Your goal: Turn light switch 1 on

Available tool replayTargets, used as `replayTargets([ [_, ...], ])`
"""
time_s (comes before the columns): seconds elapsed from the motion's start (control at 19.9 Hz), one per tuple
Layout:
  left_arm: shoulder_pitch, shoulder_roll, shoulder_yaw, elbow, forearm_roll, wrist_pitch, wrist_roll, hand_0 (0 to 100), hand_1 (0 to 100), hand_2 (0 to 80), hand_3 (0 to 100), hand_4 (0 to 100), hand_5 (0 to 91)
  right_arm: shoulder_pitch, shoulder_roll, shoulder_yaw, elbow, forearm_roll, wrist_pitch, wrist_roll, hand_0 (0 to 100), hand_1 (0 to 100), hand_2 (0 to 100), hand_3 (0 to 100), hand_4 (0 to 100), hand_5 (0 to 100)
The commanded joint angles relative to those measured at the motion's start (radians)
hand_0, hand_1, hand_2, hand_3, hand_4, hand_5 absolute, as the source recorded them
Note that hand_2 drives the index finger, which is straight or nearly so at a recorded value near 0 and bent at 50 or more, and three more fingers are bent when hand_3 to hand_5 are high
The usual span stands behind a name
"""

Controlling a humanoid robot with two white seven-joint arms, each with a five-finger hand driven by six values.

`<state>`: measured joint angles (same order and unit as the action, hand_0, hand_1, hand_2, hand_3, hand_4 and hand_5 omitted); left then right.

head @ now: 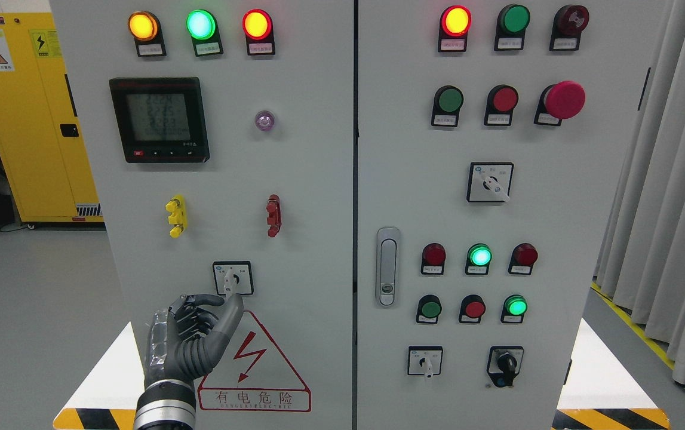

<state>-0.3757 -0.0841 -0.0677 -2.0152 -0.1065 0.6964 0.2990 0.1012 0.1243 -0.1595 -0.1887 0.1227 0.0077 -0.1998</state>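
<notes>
The rotary switch, its lever pointing straight down, is set low on the left cabinet door, above the warning triangle. Just below it the left hand is raised, fingers curled, thumb tip at the lever, nothing grasped.

- The left hand was dark grey, with a matte, rubbery look.
- Its fingers were slim and jointed, black between the segments.
- A shiny silver covering wrapped the back of the hand.
- The wrist carried a polished silver ring above a black cuff.
</notes>
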Motion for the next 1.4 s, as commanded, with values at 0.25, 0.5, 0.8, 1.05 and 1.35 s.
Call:
replayTargets([
  [0.25, -0.019, -0.013, -0.009, 0.033, -0.007, 0.002, -0.003, 22, 70, 54.4, 85, 88, 82.3, 0.000, 0.000, 0.000, 0.000, 0.000, 0.000, 0.000, 0, 50, 4, 0, 0, 0],
  [0.5, -0.019, -0.013, -0.003, 0.033, -0.009, 0.002, -0.003, 23, 69, 54.4, 85, 88, 82.3, 0.000, 0.000, 0.000, 0.000, 0.000, 0.000, 0.000, 0, 50, 4, 0, 0, 0],
  [0.8, -0.022, -0.014, 0.000, 0.032, -0.010, 0.000, -0.003, 23, 67, 54.7, 85, 88, 82.7, 0.000, 0.000, 0.000, 0.000, 0.000, 0.000, 0.000, 0, 50, 4, 0, 0, 0],
  [1.05, -0.025, -0.014, 0.002, 0.029, -0.016, -0.003, -0.003, 23, 66, 55.0, 85, 88, 82.8, 0.000, 0.000, 0.000, 0.000, 0.000, 0.000, 0.000, 0, 50, 4, 0, 0, 0],
  [1.35, -0.026, -0.014, 0.006, 0.033, -0.018, -0.003, -0.003, 24, 66, 55.1, 86, 88, 82.9, 0.000, 0.000, 0.000, 0.000, 0.000, 0.000, -0.001, 0, 50, 4, 0, 0, 0],
])
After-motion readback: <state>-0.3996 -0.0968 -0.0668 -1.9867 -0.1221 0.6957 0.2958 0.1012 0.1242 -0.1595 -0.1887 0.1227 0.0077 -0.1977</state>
